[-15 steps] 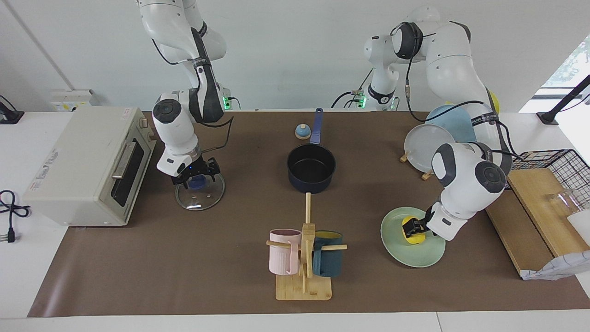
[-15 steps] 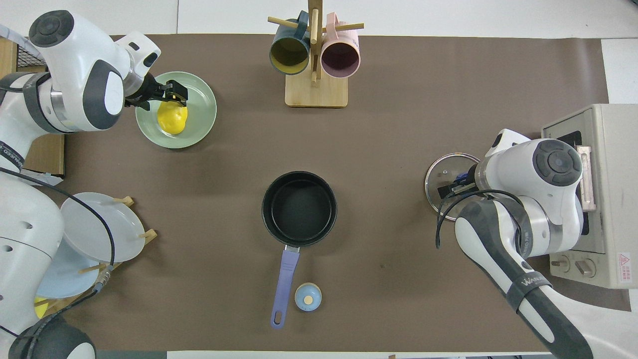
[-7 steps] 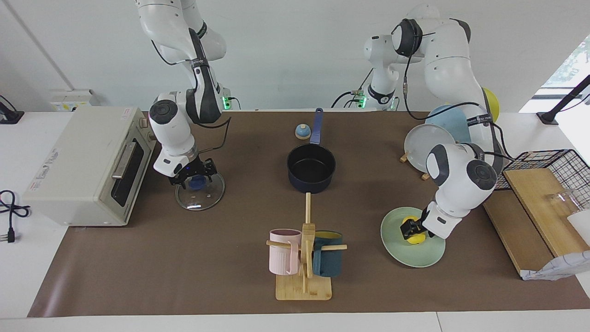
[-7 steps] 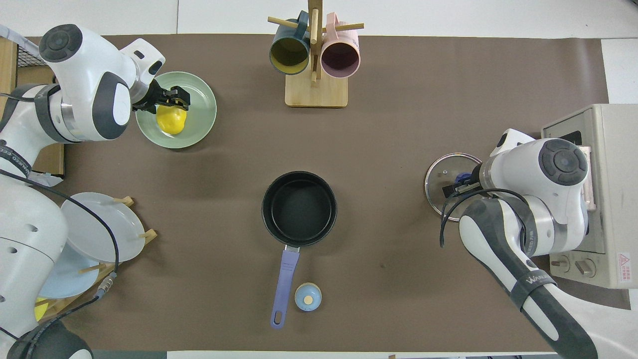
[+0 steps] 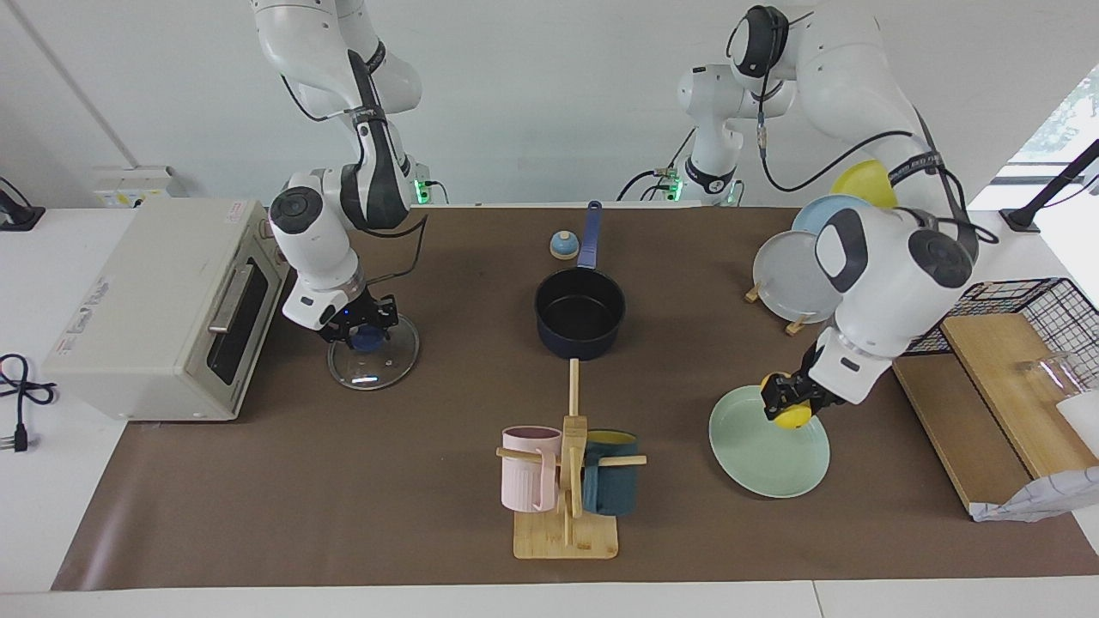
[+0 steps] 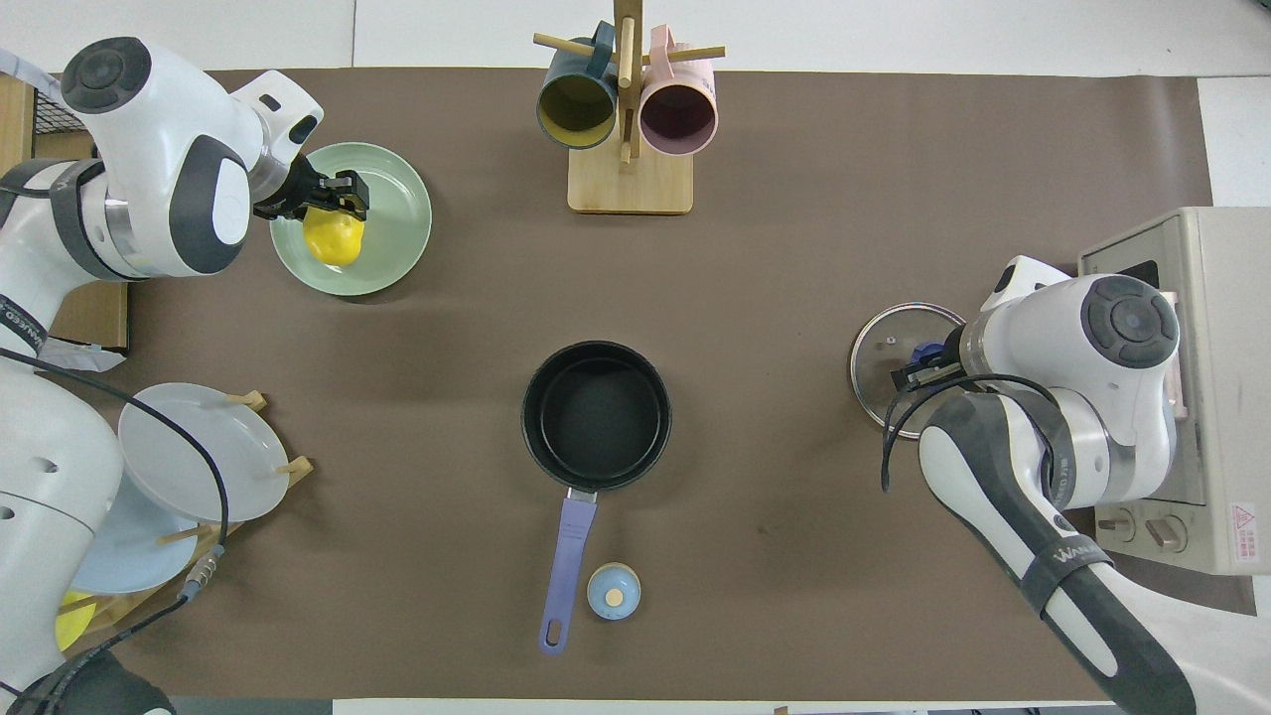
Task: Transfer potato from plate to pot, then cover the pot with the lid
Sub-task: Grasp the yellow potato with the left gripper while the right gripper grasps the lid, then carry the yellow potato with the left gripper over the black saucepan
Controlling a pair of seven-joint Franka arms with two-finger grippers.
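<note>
My left gripper [image 5: 788,402] is shut on the yellow potato [image 5: 792,418] and holds it just above the mint-green plate [image 5: 768,455], over the plate's edge nearer to the robots. In the overhead view the potato [image 6: 334,236] hangs under the left gripper [image 6: 333,199] over the plate [image 6: 397,243]. The navy pot [image 5: 580,343] stands empty mid-table, also seen from overhead [image 6: 596,415], with its blue handle toward the robots. My right gripper [image 5: 365,330] is shut on the blue knob of the glass lid [image 5: 378,365], which lies beside the toaster oven; from overhead the lid [image 6: 879,357] lies beside the right gripper [image 6: 918,362].
A toaster oven [image 5: 163,305] stands at the right arm's end. A wooden mug rack [image 5: 567,481] with a pink and a teal mug is farther from the robots than the pot. A small bell [image 5: 562,245] sits beside the pot handle. A plate rack [image 5: 794,275] and wire basket [image 5: 1030,313] stand at the left arm's end.
My left gripper closed on the potato and lifted it off the plate toward the robots. My right gripper stayed at the lid's knob and shifted slightly with the lid.
</note>
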